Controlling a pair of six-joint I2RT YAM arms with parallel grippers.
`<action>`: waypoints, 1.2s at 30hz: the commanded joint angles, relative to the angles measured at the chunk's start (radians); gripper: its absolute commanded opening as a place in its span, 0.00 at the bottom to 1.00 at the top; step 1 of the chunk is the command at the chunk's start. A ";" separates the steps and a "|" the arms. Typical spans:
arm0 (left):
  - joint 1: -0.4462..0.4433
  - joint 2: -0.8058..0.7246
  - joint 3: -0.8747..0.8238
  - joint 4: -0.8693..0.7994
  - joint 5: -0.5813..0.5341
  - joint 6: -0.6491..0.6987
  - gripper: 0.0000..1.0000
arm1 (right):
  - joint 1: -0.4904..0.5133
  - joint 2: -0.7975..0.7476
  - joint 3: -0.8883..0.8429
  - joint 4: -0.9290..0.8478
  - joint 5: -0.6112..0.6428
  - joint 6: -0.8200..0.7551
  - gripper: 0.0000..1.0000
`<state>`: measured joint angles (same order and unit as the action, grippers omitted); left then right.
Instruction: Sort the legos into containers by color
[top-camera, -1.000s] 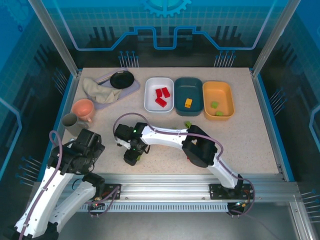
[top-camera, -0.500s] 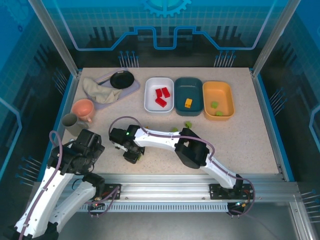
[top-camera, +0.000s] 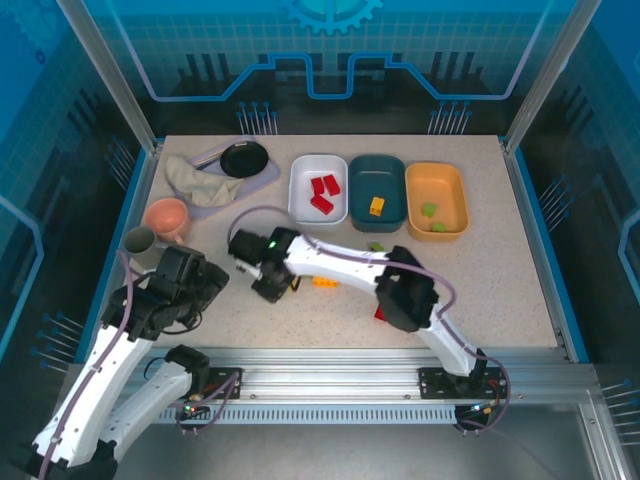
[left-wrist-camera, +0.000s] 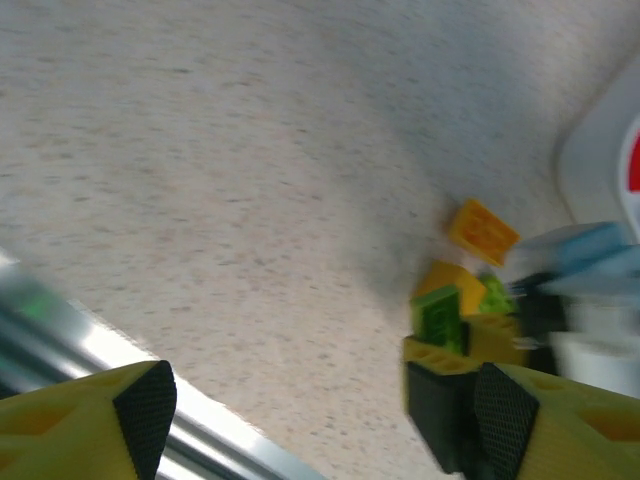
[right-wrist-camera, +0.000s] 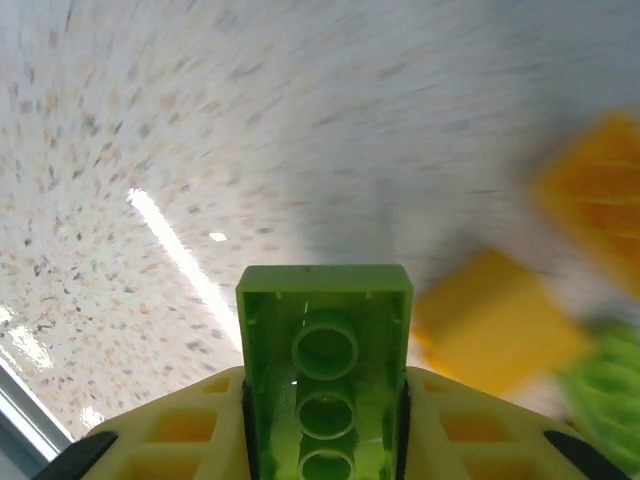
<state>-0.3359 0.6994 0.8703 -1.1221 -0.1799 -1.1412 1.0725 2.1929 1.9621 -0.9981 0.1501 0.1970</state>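
Observation:
My right gripper (top-camera: 270, 288) is shut on a light green lego (right-wrist-camera: 325, 370), seen underside up between its yellow fingers (right-wrist-camera: 160, 440). In the left wrist view the same green lego (left-wrist-camera: 440, 318) shows in those jaws, above the table. Beside it lie yellow legos (right-wrist-camera: 495, 320) (left-wrist-camera: 483, 230) and another green one (right-wrist-camera: 605, 390). My left gripper (top-camera: 205, 290) (left-wrist-camera: 325, 420) stands open and holds nothing, just left of the right one. The white container (top-camera: 300, 205) holds red legos (top-camera: 322, 192), the teal container (top-camera: 392, 175) a yellow one (top-camera: 376, 206), the orange container (top-camera: 450, 185) green ones (top-camera: 428, 209).
Loose on the table lie an orange lego (top-camera: 324, 282), a green one (top-camera: 376, 246) and a red one (top-camera: 382, 314) by the right arm. A pink bowl (top-camera: 166, 218), grey mug (top-camera: 138, 240), cloth (top-camera: 200, 180) and black dish (top-camera: 244, 158) stand at the back left.
The right gripper has shut on the green lego and drawn back a little from the near edge. My left gripper has swung forward and right, toward it.

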 joint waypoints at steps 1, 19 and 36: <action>-0.013 0.071 0.006 0.213 0.127 0.084 0.82 | -0.134 -0.153 -0.058 0.014 -0.010 0.061 0.32; -0.210 0.766 0.410 0.571 0.230 0.173 0.83 | -0.895 -0.209 -0.167 0.118 -0.130 0.178 0.31; -0.223 0.962 0.566 0.475 0.229 0.192 0.83 | -1.081 0.250 0.284 -0.031 -0.113 0.201 0.44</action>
<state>-0.5529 1.6634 1.4132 -0.5751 0.0608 -0.9657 0.0101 2.4187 2.2051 -0.9665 0.0624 0.3847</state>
